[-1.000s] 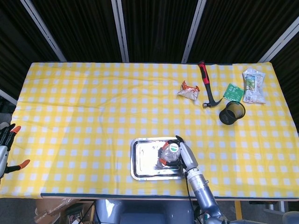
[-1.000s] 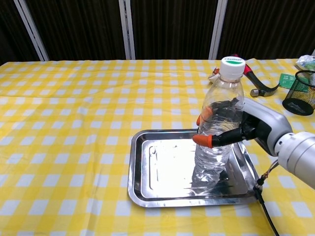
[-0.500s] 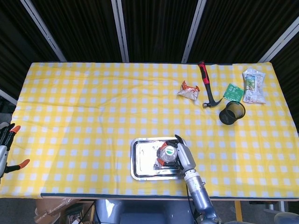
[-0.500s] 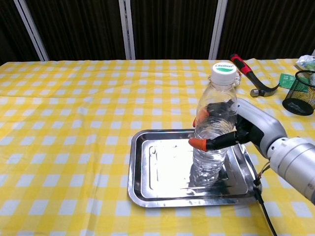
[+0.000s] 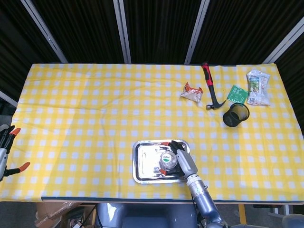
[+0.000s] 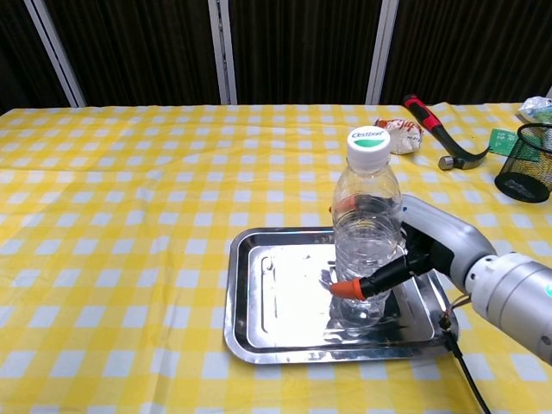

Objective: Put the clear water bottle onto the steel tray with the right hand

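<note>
The clear water bottle [image 6: 366,233] with a white and green cap stands upright on the steel tray [image 6: 280,297], in its right half. My right hand [image 6: 414,254] is open around the bottle's lower body, orange fingertips [image 6: 345,290] showing in front of it. From the head view the bottle [image 5: 167,159] is seen cap-on, inside the tray [image 5: 145,164], with the right hand [image 5: 183,159] against its right side. My left hand [image 5: 5,152] hangs off the table's left edge, holding nothing.
At the far right lie a red-handled hammer [image 5: 209,85], a crumpled snack wrapper [image 5: 192,92], a black mesh cup [image 5: 235,114], a green packet [image 5: 237,93] and a snack bag [image 5: 257,86]. A yellow checked cloth [image 5: 85,114] covers the table.
The right hand has carried the bottle leftward and down; it now stands lower on the tray and more upright. The left hand has not moved.
</note>
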Controlling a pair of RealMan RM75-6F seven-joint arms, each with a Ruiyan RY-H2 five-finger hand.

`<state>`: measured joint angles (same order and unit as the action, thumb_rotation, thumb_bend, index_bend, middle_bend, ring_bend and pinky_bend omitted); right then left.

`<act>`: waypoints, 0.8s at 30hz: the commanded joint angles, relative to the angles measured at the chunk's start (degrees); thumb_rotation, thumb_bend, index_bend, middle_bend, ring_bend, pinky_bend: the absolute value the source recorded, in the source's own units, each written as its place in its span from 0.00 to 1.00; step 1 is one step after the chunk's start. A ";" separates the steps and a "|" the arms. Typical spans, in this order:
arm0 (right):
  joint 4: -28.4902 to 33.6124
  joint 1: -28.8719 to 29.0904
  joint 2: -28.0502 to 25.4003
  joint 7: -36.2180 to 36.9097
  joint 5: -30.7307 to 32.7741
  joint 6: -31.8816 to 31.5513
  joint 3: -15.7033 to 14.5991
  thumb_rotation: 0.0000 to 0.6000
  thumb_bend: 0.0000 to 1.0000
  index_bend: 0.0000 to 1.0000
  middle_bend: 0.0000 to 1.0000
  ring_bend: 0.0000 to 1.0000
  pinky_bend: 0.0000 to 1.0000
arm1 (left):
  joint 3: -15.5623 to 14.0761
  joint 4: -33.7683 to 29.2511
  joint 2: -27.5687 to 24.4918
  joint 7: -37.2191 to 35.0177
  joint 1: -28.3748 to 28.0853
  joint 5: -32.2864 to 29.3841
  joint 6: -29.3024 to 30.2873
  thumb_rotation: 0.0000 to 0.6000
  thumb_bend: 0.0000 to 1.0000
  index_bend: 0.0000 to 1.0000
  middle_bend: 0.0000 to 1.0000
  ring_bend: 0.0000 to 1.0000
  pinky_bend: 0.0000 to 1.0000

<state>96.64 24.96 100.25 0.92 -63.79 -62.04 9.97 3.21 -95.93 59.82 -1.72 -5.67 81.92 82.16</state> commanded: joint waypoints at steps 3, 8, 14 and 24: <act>1.74 0.05 -1.40 -0.85 0.98 0.03 0.63 1.00 0.17 0.16 0.16 0.03 0.00 | 0.00 0.04 -0.06 -0.12 0.00 -0.01 -0.03 1.00 0.19 0.04 0.00 0.00 0.00; 4.35 -0.33 -4.21 -1.19 1.88 -0.32 1.43 1.00 0.17 0.14 0.15 0.02 0.00 | -0.05 0.06 -0.01 -0.02 -0.05 0.06 -0.13 1.00 0.19 0.04 0.00 0.00 0.00; 7.42 -1.10 -10.61 -1.42 4.05 0.38 2.25 1.00 0.17 0.14 0.14 0.02 0.00 | -0.07 -0.05 -0.09 -0.02 0.07 0.12 0.10 1.00 0.19 0.04 0.00 0.00 0.00; 13.67 -5.11 -30.31 -0.26 1.97 4.42 -3.49 1.00 0.20 0.14 0.14 0.02 0.00 | 0.08 -0.11 -0.16 -0.15 0.20 -0.16 0.32 1.00 0.19 0.04 0.00 0.00 0.00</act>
<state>108.05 21.60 76.27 0.27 -60.89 -59.53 9.13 3.29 -96.04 59.66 -1.87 -5.47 81.76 82.47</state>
